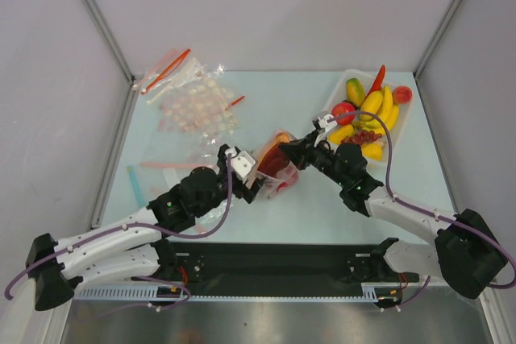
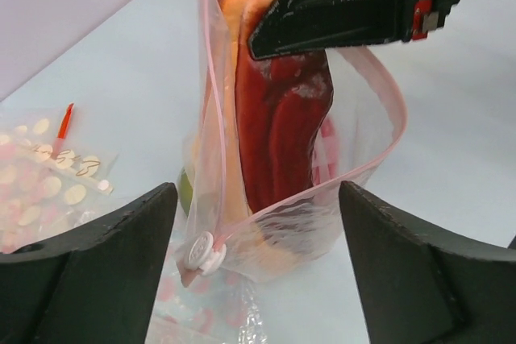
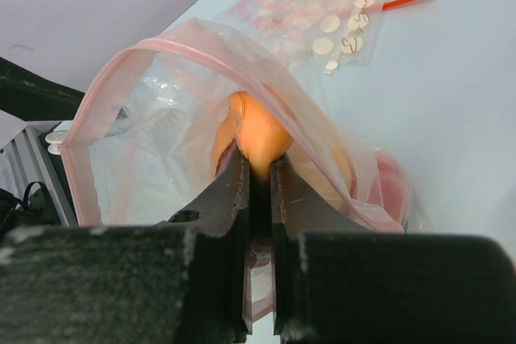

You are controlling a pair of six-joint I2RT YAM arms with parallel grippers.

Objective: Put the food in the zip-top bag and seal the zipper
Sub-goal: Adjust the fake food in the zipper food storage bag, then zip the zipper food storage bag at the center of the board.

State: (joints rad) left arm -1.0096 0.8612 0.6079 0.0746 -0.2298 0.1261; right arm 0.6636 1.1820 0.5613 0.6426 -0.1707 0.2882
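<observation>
The zip-top bag [image 1: 274,165] sits mid-surface between the two arms, mouth gaping, with a red pepper [image 2: 282,126] and a long orange-tan piece of food inside it. The left claw [image 2: 256,191] is released: its fingers [image 2: 89,271] stand wide on either side of the bag's near lip and touch nothing. The right claw [image 3: 260,163] is clenched at the far lip, apparently pinching the thin film there, although the pinch itself is partly hidden. The zipper [image 2: 387,94] runs in an open loop around the mouth, and its white slider [image 2: 201,251] is parked at the near corner. More food [image 1: 372,106] lies in the white tray [image 1: 332,102] at the far right of the surface [image 1: 322,199]. Hazards: with only one lip held, the limp film is likely to sag and fold the mouth shut, blocking the next item. A pull by the right claw may tip the bag and spill the pepper. The pepper reaches close to the mouth; if it crosses the zipper track, the seal is likely to jam or stay partly open.
</observation>
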